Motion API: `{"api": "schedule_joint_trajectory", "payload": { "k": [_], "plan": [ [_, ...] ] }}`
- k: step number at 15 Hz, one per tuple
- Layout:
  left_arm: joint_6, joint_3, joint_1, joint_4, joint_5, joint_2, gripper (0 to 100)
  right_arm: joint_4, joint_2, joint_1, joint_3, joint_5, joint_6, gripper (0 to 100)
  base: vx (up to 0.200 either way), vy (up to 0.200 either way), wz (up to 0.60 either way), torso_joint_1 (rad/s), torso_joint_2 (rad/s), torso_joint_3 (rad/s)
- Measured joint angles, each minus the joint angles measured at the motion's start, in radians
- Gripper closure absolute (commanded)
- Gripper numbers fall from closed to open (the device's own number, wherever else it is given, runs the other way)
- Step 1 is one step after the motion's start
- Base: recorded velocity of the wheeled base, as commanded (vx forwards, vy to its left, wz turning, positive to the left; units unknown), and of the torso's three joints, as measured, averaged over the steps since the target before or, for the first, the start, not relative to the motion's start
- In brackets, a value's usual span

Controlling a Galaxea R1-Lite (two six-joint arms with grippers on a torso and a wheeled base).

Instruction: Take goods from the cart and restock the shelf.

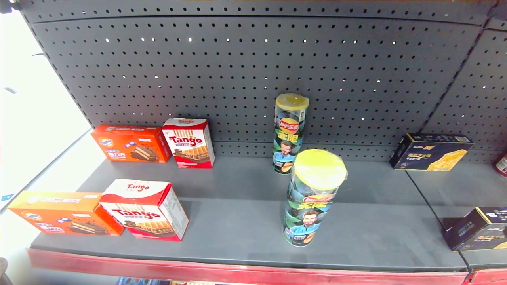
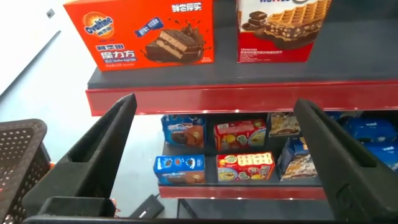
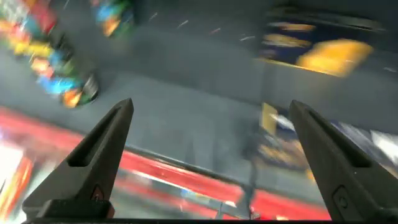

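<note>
A: Surface, quick?

B: Grey metal shelf (image 1: 245,221), red strip (image 1: 237,271) along the front edge, dark pegboard panel (image 1: 222,71) at the back.

A: Goods on it?

B: Two yellow-lidded chip cans, both upright near the middle: rear can (image 1: 290,132) by the back edge, front can (image 1: 311,198) nearer the front. Left end: rear orange box (image 1: 130,143) touching the rear wafer box (image 1: 189,142) at the back. Front orange box (image 1: 63,213) and front wafer box (image 1: 144,209) sit together at the front-left corner. Next bay to the right: dark box (image 1: 429,152) at the back, another dark box (image 1: 477,228) toward the front.

A: Grippers?

B: Left gripper (image 2: 216,102) is low before the red strip, jaws wide apart, nothing in them. Right gripper (image 3: 211,104) is also spread and empty, above the shelf's front edge; that view is blurred.

A: Room?

B: Pale floor (image 2: 37,81) past the shelf's left end, v. bright there. Black mesh basket (image 2: 22,155) sits low by the left gripper. Lower shelf (image 2: 242,191) holds blue boxes (image 2: 180,169) and red boxes (image 2: 244,167).
</note>
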Motion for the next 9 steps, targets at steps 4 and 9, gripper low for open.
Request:
{"api": "schedule_joint_trajectory", "payload": {
  "k": [4, 9],
  "plan": [
    [0.001, 0.000, 0.000, 0.000, -0.020, 0.000, 0, -0.135, 0.300, 0.202, -0.044, -0.070, -0.050, 0, 0.000, 0.000, 0.00, 0.000, 0.00, 0.000],
    [0.001, -0.001, 0.000, 0.000, -0.021, 0.001, 0, -0.199, 0.547, 0.297, -0.106, -0.087, -0.056, 0, 0.000, 0.000, 0.00, 0.000, 0.00, 0.000]
  ]
}}
